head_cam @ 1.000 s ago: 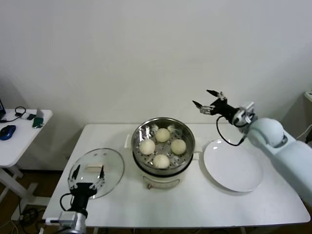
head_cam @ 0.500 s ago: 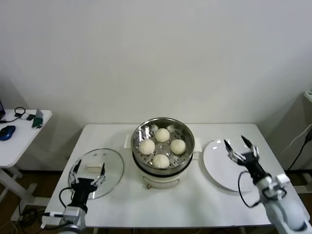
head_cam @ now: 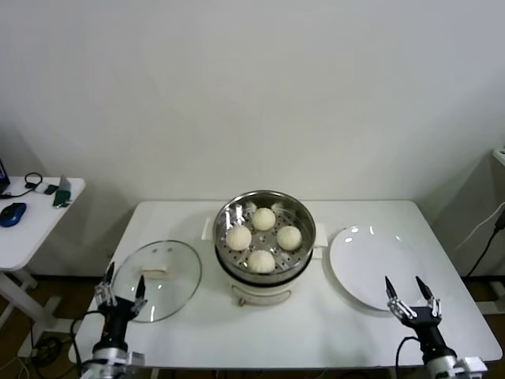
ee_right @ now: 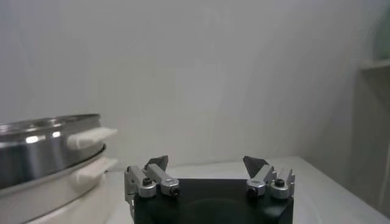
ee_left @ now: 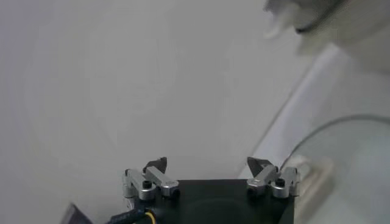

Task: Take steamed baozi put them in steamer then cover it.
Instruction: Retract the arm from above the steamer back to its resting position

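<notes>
Four cream-white baozi (head_cam: 262,238) lie in the shiny steel steamer (head_cam: 303,217) on its white pot base at the table's middle. The steamer's rim and white handle also show in the right wrist view (ee_right: 42,143). The clear glass cover (head_cam: 175,265) with its cream bar handle lies flat on the table left of the steamer; its rim shows in the left wrist view (ee_left: 341,125). My left gripper (head_cam: 121,289) is open and empty at the table's front left edge, by the cover. My right gripper (head_cam: 409,294) is open and empty at the front right, just in front of the plate.
A bare white plate (head_cam: 371,264) lies right of the steamer. A white wall stands behind the table. A small side table (head_cam: 31,217) with a blue mouse and cables stands at the far left.
My right arm swung down from high behind the plate to the table's front right edge. My left gripper drew back from over the cover's front rim to the table's front left edge.
</notes>
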`<control>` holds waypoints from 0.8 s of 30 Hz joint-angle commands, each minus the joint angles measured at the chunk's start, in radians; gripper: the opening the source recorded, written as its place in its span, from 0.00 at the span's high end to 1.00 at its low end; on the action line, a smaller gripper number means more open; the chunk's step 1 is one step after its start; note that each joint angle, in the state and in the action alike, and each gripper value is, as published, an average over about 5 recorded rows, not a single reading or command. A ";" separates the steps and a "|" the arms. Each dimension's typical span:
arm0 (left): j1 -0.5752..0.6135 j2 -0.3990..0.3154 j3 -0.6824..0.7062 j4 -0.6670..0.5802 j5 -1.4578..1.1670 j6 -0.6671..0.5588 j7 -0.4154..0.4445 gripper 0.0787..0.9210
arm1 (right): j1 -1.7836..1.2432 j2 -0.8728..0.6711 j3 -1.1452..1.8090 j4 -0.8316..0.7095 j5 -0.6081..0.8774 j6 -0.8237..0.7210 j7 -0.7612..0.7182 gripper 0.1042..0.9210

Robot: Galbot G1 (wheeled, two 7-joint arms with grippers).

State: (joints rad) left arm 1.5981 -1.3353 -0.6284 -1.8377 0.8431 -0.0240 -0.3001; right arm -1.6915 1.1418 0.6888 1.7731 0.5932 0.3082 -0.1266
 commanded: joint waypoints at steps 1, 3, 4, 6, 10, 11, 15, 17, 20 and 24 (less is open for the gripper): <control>-0.072 0.021 0.008 0.222 0.409 -0.021 -0.143 0.12 | -0.084 0.086 -0.022 -0.015 -0.042 0.049 0.035 0.12; -0.089 0.020 0.008 0.251 0.416 -0.019 -0.141 0.12 | -0.086 0.092 -0.028 -0.024 -0.046 0.056 0.039 0.12; -0.096 0.020 0.008 0.263 0.417 -0.018 -0.141 0.12 | -0.088 0.094 -0.030 -0.027 -0.046 0.060 0.039 0.12; -0.114 0.020 0.007 0.288 0.417 -0.015 -0.137 0.12 | -0.092 0.097 -0.035 -0.034 -0.045 0.067 0.040 0.12; -0.150 0.025 0.010 0.323 0.415 -0.016 -0.126 0.12 | -0.095 0.103 -0.043 -0.039 -0.046 0.074 0.039 0.12; -0.159 0.025 0.011 0.329 0.416 -0.016 -0.123 0.12 | -0.095 0.105 -0.043 -0.039 -0.047 0.075 0.038 0.12; -0.196 0.024 0.018 0.352 0.418 -0.016 -0.112 0.12 | -0.095 0.110 -0.043 -0.036 -0.049 0.076 0.038 0.12; -0.215 0.025 0.021 0.362 0.421 -0.015 -0.106 0.12 | -0.097 0.112 -0.041 -0.034 -0.049 0.075 0.037 0.12; -0.245 0.028 0.026 0.381 0.428 -0.014 -0.098 0.12 | -0.099 0.115 -0.040 -0.032 -0.049 0.075 0.038 0.12; -0.286 0.032 0.033 0.416 0.444 -0.015 -0.095 0.12 | -0.101 0.122 -0.038 -0.026 -0.052 0.074 0.038 0.12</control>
State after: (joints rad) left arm 1.4070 -1.3077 -0.5998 -1.5094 1.2328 -0.0365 -0.3899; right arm -1.7827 1.2485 0.6537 1.7453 0.5473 0.3757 -0.0930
